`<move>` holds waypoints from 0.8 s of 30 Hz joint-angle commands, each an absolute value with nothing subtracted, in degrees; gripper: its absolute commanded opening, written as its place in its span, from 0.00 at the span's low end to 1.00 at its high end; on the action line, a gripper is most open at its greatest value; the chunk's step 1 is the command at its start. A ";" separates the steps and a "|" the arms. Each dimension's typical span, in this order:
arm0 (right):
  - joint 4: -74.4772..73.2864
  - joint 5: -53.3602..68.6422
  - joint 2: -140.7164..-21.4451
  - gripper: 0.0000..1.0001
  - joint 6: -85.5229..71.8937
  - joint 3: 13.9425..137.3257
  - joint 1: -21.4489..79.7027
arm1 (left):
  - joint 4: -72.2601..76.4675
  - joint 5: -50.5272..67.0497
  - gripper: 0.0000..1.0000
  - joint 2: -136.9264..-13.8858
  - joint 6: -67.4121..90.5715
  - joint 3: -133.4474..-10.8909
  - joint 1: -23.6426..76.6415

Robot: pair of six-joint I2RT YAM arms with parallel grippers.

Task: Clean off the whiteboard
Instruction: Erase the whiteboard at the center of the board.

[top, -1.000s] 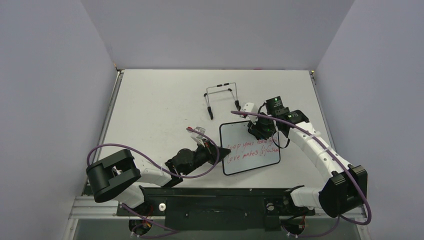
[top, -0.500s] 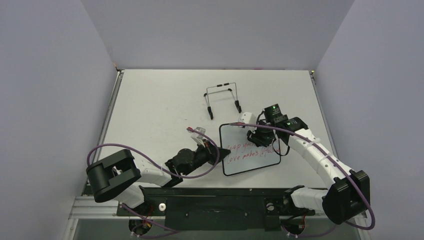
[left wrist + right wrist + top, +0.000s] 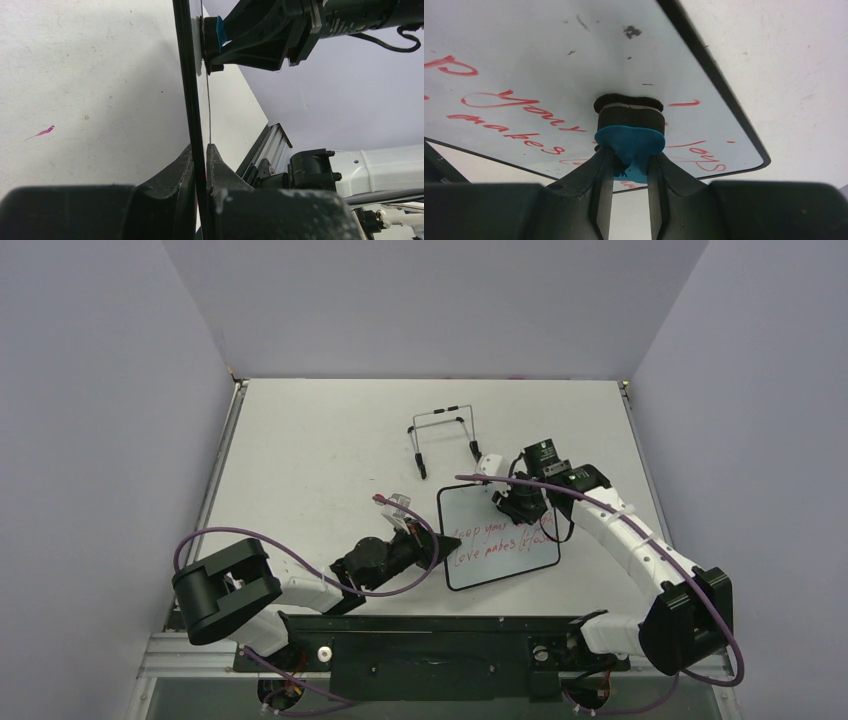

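Blue eraser [image 3: 630, 142] nipped tight in right gripper [image 3: 626, 165], jaws almost closed; presses its dark felt onto whiteboard [image 3: 498, 538] directly ahead of fingertips, amid red writing. Pinches whiteboard's edge in left gripper [image 3: 200, 150], jaws closed on the frame. Black wire stand [image 3: 445, 438] beyond right gripper, apart

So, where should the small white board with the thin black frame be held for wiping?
The whiteboard's left edge, from the left, jaws pinching front and back over the frame, as the left gripper does. It's a thin flat panel, and that edge sits right beside the red writing but away from the blue eraser in the right gripper, leaving wiping room.
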State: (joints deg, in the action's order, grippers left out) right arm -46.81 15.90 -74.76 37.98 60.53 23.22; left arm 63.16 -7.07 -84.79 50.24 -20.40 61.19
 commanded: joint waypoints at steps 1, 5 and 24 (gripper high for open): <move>-44.40 16.44 -72.76 0.00 38.55 54.14 25.06 | 68.58 1.82 0.00 -83.30 45.81 -22.32 62.84; -44.31 15.31 -72.58 0.00 38.65 55.05 21.20 | 68.69 2.08 0.00 -83.39 45.81 -22.48 62.90; -45.06 17.15 -73.82 0.00 36.01 59.87 25.62 | 69.45 2.58 0.00 -84.87 46.53 -23.11 63.03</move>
State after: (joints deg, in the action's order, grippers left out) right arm -44.07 14.74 -76.75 33.63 64.49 20.75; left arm 63.13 -6.37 -84.90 50.15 -20.53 61.19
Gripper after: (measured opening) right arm 0.227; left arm 0.039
